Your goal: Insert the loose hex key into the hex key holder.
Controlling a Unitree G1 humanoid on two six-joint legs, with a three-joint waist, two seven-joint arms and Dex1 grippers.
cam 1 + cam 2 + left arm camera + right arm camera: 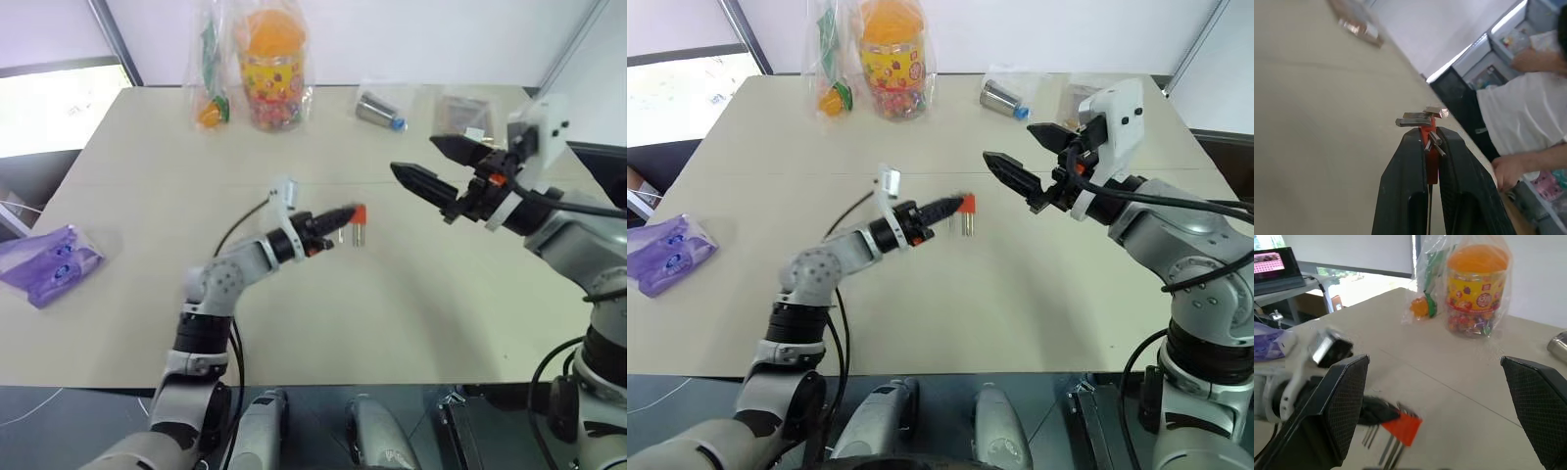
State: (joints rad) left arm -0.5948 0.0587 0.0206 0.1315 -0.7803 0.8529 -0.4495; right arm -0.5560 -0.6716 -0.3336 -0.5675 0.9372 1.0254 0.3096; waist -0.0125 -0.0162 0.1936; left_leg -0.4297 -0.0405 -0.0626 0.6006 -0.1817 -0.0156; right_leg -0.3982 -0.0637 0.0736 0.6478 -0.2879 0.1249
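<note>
Where a person (1528,112) stands, shelving (1498,54) borders the beige table (411,294).

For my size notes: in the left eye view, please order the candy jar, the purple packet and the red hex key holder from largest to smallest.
1. Candy jar
2. Purple packet, clearly smaller than the jar
3. Hex key holder, smallest

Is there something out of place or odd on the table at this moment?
Nothing looks spilled or damaged. The hex key holder is off the table, clamped in the left gripper, keys hanging down. The right gripper is empty, jaws wide open.
</note>
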